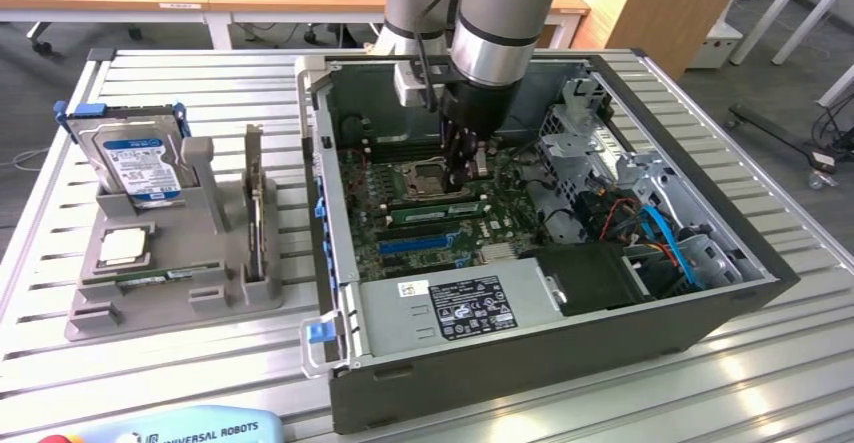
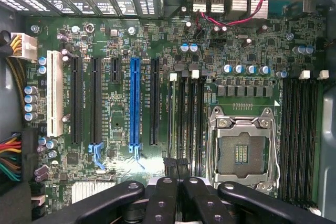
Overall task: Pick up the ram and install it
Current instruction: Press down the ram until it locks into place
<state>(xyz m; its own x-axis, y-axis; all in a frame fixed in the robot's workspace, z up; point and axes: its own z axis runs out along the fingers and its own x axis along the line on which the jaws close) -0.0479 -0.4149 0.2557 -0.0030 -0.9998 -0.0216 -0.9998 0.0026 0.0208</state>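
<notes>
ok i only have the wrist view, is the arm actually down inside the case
Observer: yes, the arm reaches down into the open case, with the gripper shut over the slots beside the cpu socket
Operator: anything sitting outside the case
Observer: a grey holder on the exterior view's left, with a hard drive standing upright in it
Operator: anything else in that holder
Observer: a thin green stick lies flat in its front slot
</notes>
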